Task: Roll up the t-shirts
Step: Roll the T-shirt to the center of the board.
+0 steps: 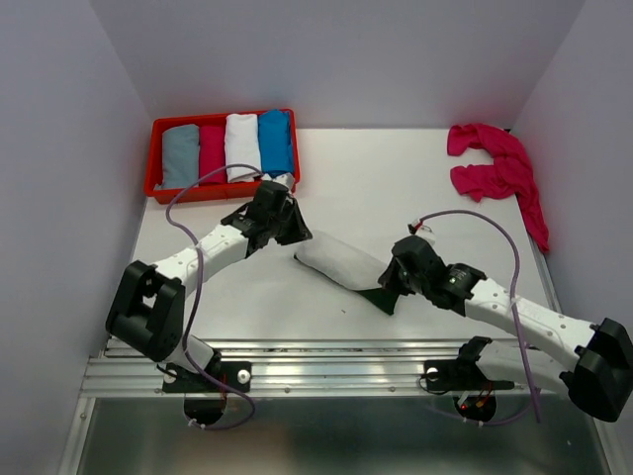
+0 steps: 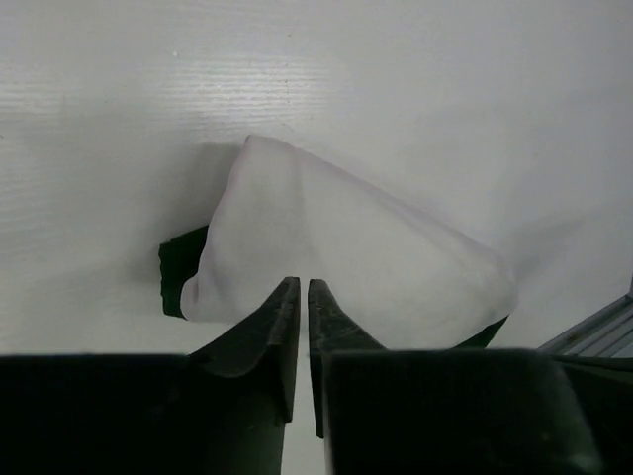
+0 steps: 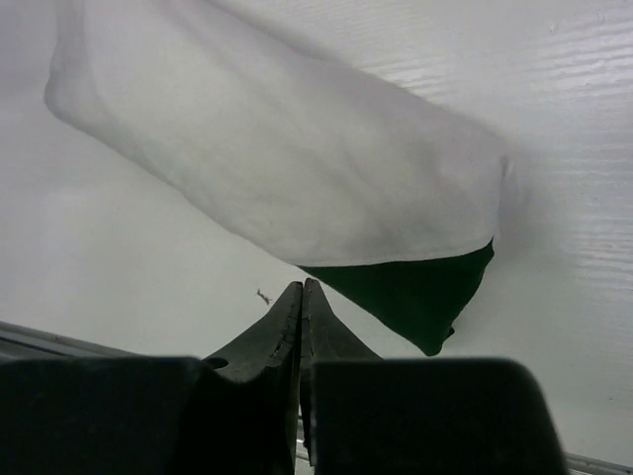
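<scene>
White table (image 1: 396, 188), bare surface matte, faint grain. Red tray (image 1: 152, 158) at 11 o'clock on table, set against back edge. Pale walls (image 1: 69, 148) close off 9, 12 and 3 o'clock. Aluminium rail (image 1: 326, 376) along 6 o'clock edge. Small dark speck (image 3: 263, 295) on tabletop, toward 6 o'clock.

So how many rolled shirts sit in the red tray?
4, side by side in the red tray, left to right: grey, magenta, white, blue. None seems hidden.
</scene>
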You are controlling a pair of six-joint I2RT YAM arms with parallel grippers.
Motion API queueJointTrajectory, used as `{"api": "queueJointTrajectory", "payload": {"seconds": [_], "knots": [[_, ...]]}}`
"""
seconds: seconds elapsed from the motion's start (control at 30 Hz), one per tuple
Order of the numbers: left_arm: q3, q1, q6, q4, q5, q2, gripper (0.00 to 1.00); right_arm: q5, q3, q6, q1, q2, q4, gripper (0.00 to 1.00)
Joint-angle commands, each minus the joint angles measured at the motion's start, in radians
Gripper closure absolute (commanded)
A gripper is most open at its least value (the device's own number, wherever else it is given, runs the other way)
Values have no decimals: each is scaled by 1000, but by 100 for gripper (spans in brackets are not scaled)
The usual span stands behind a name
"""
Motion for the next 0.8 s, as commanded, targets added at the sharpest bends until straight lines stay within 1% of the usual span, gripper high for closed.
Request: {"api": "queueJointTrajectory", "payload": {"seconds": [0.0, 0.03, 0.17, 0.27, 0.37, 0.5, 0.57, 0.77], "knots": [[19, -10, 9, 31, -10, 74, 93, 23, -39, 97, -47, 29, 91, 98], [28, -10, 9, 42, -11, 92, 100, 25, -59, 114, -56, 35, 94, 99], [40, -10, 6, 72, -19, 172, 100, 13, -117, 128, -99, 57, 126, 99], [23, -11, -8, 83, -30, 241, 100, -27, -209, 88, -146, 85, 207, 99], [-6, -10, -19, 92, -25, 254, 100, -24, -244, 48, -165, 103, 243, 99], [-79, -10, -34, 95, -33, 211, 100, 3, -231, -30, -205, 135, 247, 99], [-102, -10, -37, 86, -45, 185, 100, 16, -212, -56, -205, 146, 244, 99], [-135, -8, -43, 5, -131, 27, 100, 19, -130, -134, -205, 183, 235, 99]]}}
